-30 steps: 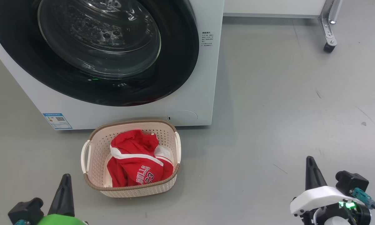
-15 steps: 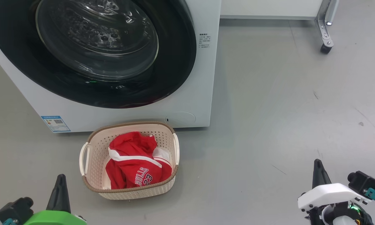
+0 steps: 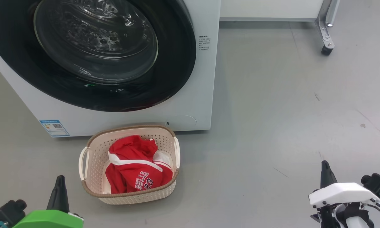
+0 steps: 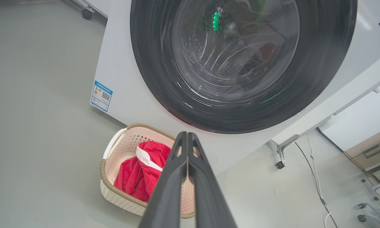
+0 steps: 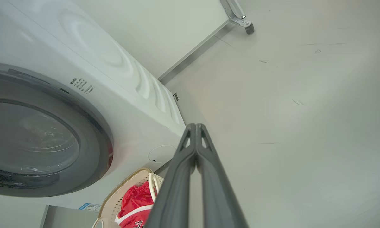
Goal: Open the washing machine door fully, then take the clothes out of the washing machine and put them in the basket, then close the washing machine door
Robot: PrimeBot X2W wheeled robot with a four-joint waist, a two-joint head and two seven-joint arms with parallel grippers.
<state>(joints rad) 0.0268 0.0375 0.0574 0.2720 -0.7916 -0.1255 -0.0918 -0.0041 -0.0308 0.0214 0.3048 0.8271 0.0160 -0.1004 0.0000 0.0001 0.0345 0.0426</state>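
Pincers closed, empty: left (image 4: 187, 134), right (image 5: 196, 125)

The left gripper (image 3: 60, 181) sits at the lower left of the head view, its two dark fingers pressed together into a single spike pointing up, with a green wrist housing (image 3: 47, 219) below it. The right gripper (image 3: 325, 166) mirrors it at the lower right, likewise closed tight, rising from a white wrist housing (image 3: 342, 191). They are well apart, and each holds nothing.

Closed tool (image 4: 187, 135) overlaps the basket (image 4: 113, 193) holding red clothes (image 4: 132, 177); washing machine door (image 4: 152, 79) seemingly closed.
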